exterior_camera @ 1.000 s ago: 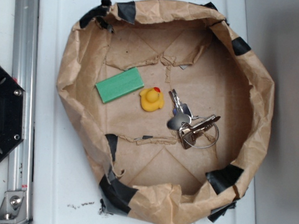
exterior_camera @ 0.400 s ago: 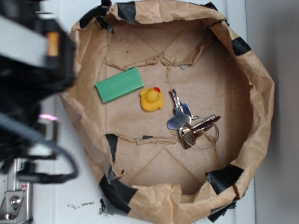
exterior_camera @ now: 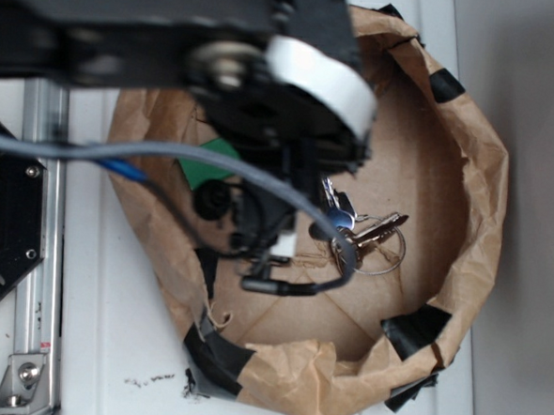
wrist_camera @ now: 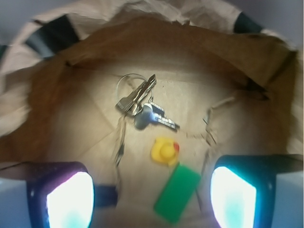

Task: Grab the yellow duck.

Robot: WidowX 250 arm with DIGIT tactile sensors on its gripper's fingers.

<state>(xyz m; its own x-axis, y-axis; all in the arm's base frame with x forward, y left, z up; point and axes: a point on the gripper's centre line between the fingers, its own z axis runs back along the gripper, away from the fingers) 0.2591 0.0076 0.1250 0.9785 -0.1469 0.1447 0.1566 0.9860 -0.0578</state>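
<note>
The yellow duck [wrist_camera: 165,150] lies on the floor of the brown paper bag [wrist_camera: 142,33], its red beak pointing right in the wrist view. My gripper [wrist_camera: 151,199] hangs open above the floor, its two lit fingers wide apart with nothing held between them. The duck sits ahead of the fingertips, slightly right of centre and touching the green block [wrist_camera: 177,193]. In the exterior view my arm [exterior_camera: 266,85] covers the duck; only a corner of the green block [exterior_camera: 207,168] shows.
A bunch of keys [wrist_camera: 140,102] on a ring lies beyond the duck, also seen as keys [exterior_camera: 362,233] beside the arm. The bag's crumpled walls [exterior_camera: 485,183] ring everything. A black plate [exterior_camera: 3,219] and a metal rail [exterior_camera: 33,343] stand at the left.
My arm has swung in from the left over the bag and now covers the duck and most of the green block. The objects have not moved.
</note>
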